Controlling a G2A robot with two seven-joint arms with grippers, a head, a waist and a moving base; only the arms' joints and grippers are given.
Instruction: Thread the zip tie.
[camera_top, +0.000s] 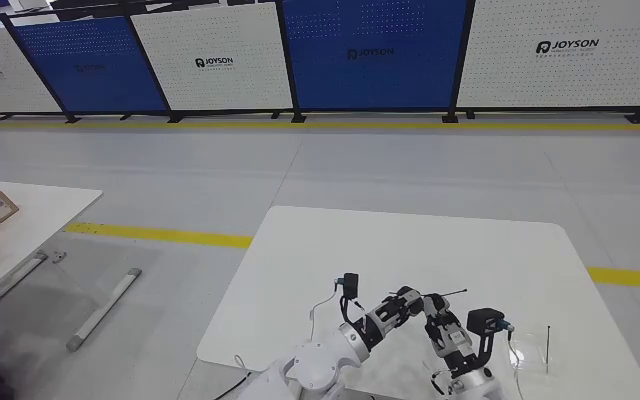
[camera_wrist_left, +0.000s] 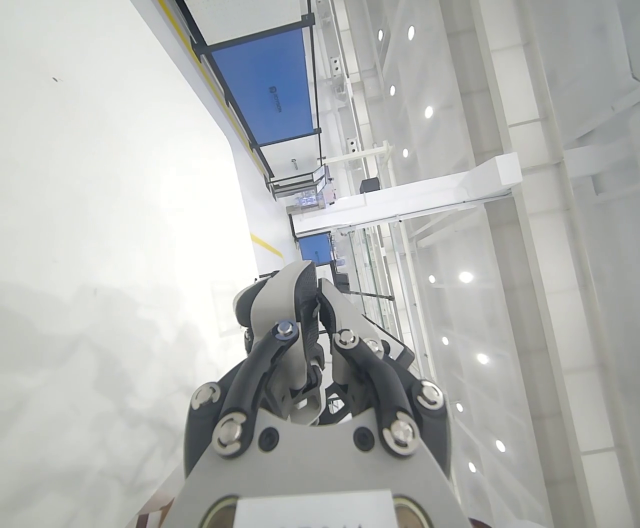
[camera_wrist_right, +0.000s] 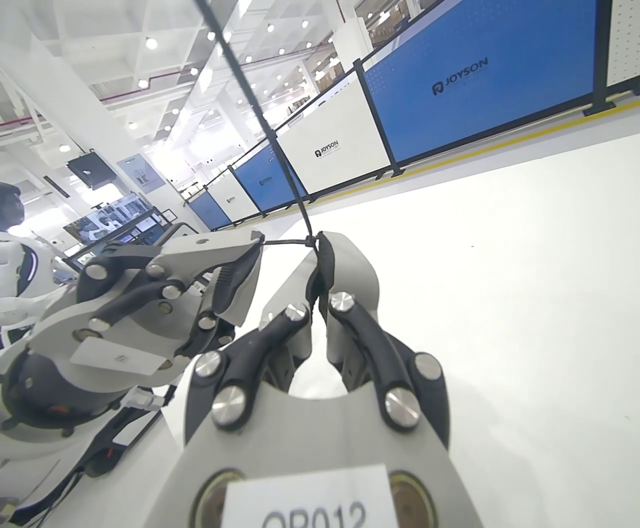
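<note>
Black zip tie (camera_wrist_right: 260, 115), mid-threading.
Left gripper (camera_wrist_left: 318, 294) and right gripper (camera_wrist_right: 318, 245) clamp it; next likely needs a steady pull through.

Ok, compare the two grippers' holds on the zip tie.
The right gripper pinches the zip tie where its long strap rises away; the left gripper holds only the end of the short stretch between them. The left gripper lies sideways to the right gripper. Both are shut on it.

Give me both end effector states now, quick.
Left end effector: closed, pinching the short end of the zip tie.
Right end effector: closed on the zip tie beside it.
</note>
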